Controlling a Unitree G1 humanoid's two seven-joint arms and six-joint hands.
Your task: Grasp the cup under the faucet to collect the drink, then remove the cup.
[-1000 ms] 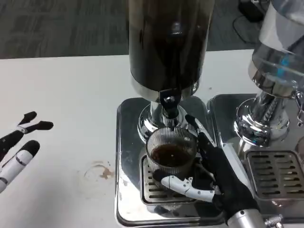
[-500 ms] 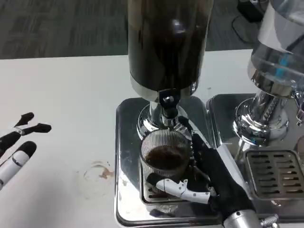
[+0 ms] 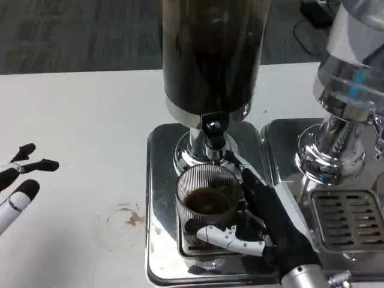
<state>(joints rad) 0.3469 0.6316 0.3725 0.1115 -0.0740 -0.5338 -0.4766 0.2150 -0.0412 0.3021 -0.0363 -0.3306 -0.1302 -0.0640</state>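
White surface carries everything, a brown stain left of the machines. Big dark drink dispenser stands at centre on its steel tray; its tank sits high so the faucet hangs over the drip grate, leaving room for a glass underneath. A second, clear dispenser stands to the right on its own base, unused.

Right hand wraps the ribbed glass cup from the right side, fingers curled round the wall, one white finger crossing the front low down. Side grip likely keeps the rim open to the faucet above. Cup sits on the grate, directly under or just in front of the faucet, upright, dark drink inside, roughly part full. No stream visible, so filling looks done or paused; removal looks like the next step.

Left hand hovers at the left edge above the surface, fingers apart, holding nothing, well clear of the tray, waiting.
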